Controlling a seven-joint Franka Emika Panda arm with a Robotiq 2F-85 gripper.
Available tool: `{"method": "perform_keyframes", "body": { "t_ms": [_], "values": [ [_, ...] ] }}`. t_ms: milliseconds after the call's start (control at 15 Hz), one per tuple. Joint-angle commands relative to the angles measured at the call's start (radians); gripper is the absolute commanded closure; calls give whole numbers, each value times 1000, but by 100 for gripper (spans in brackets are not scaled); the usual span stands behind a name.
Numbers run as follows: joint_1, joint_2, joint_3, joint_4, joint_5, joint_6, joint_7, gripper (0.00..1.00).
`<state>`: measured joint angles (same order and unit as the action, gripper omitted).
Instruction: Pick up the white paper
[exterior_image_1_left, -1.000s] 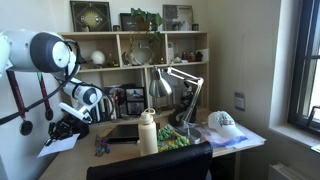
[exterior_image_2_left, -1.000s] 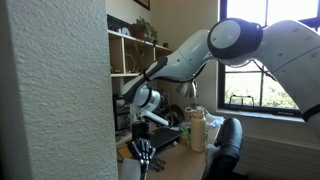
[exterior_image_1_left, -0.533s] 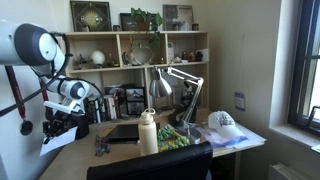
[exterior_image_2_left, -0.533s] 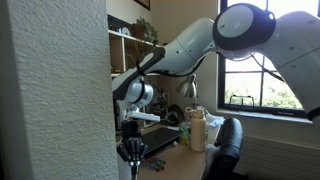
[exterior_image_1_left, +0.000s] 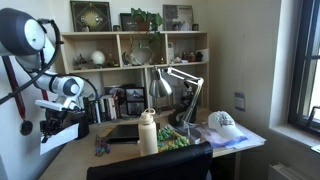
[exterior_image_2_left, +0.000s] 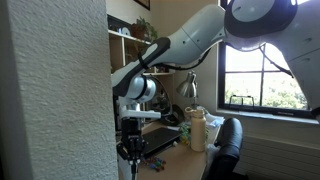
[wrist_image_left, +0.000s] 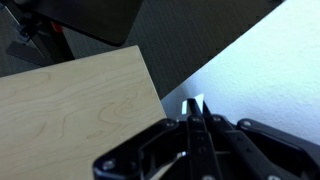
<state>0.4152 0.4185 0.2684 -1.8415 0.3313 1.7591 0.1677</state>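
Pincer (exterior_image_1_left: 53, 127) clamps the white paper (exterior_image_1_left: 49, 143), well apart from the capped white bottle (exterior_image_1_left: 148, 132) on the desk (exterior_image_1_left: 88, 157)

Arm: my arm (exterior_image_1_left: 28, 38) bends at a big white joint up high; in an exterior view (exterior_image_2_left: 190, 45) it sweeps down from the upper corner.
Wrist: turned downward, with the tool hanging below it.
Gripper: my gripper (exterior_image_1_left: 52, 128) points down, also seen in an exterior view (exterior_image_2_left: 131, 152) and the wrist view (wrist_image_left: 196, 108).
Fingers: my fingers (wrist_image_left: 187, 130) lie pressed together, jaws closed.
Grip: pinching the edge of the white paper (exterior_image_1_left: 55, 143).
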Motion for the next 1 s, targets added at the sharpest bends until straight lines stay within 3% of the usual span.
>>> {"method": "perform_keyframes", "body": {
  "t_ms": [0,467,533,800,867,933],
  "values": [
    [-1,-90,3,-94,-17,66,66,75],
    [12,-186,15,-178,-88,197,181,75],
    [0,-121,19,-116,-76,150,148,100],
    [0,-149,23,-137,-78,166,156,100],
    [0,-149,23,-138,-78,167,156,75],
    [6,-151,17,-142,-103,178,181,75]
  ]
}}
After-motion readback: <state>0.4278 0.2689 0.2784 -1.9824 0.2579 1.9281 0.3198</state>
